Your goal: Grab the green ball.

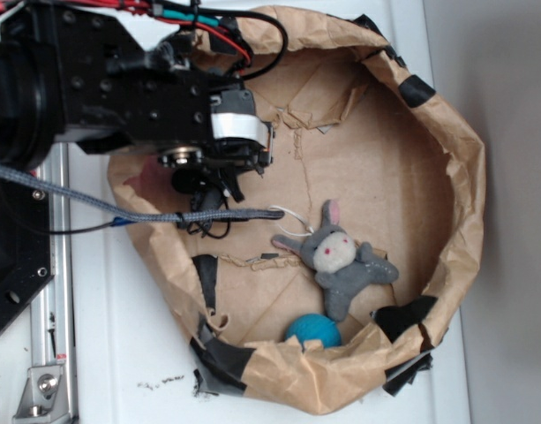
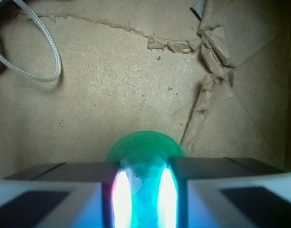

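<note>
In the wrist view the end effector (image 2: 144, 190) has its two fingers (image 2: 64, 183) drawn in close on either side of the green ball (image 2: 145, 147). The ball sits squarely in the narrow gap between them, its rounded top rising just above the finger edges, and both inner faces appear pressed against its sides. Bright glare washes out the ball's lower part where it sits in the gap, so the exact contact there cannot be made out. Beneath and beyond the ball lies the creased brown paper floor of the paper bag (image 2: 136, 85), with a torn seam running across it and a white cord loop (image 2: 41, 52) in the upper left corner.

In the exterior view the black arm reaches in from the upper left over the open, rolled-down bag (image 1: 464, 177), which rests on the white tabletop (image 1: 120, 353). The end effector (image 1: 204, 181) hangs low at the bag's left inner side; its fingers and the green ball are hidden under the wrist body here. Well apart from it, a grey plush rabbit (image 1: 341, 261) lies on the bag floor toward the right, and a teal-blue ball (image 1: 312, 329) rests just beside the rabbit's lower end, against the near wall of the bag.
</note>
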Robot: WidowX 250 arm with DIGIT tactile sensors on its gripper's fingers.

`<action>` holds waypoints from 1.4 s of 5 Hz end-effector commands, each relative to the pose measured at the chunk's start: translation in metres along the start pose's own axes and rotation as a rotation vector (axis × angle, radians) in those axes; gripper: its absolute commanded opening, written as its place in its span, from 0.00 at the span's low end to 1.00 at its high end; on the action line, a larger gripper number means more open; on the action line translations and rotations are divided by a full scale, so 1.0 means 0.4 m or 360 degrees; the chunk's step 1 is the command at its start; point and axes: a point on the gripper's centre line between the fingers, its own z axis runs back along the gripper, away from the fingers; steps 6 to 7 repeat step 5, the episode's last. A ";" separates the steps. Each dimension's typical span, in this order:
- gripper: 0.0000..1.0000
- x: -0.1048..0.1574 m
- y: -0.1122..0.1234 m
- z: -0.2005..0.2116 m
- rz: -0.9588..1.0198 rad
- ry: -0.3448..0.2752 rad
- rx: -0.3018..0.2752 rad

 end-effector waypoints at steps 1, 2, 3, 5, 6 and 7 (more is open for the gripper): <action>0.00 0.083 -0.011 0.153 0.0162 -0.0178 -0.0002; 0.00 0.155 -0.025 0.278 0.0344 -0.0217 -0.0032; 0.00 0.178 -0.019 0.404 0.0391 -0.0213 -0.0117; 0.00 0.178 -0.043 0.397 0.0398 -0.0145 -0.0140; 0.00 0.178 -0.043 0.397 0.0398 -0.0145 -0.0140; 0.00 0.178 -0.043 0.397 0.0398 -0.0145 -0.0140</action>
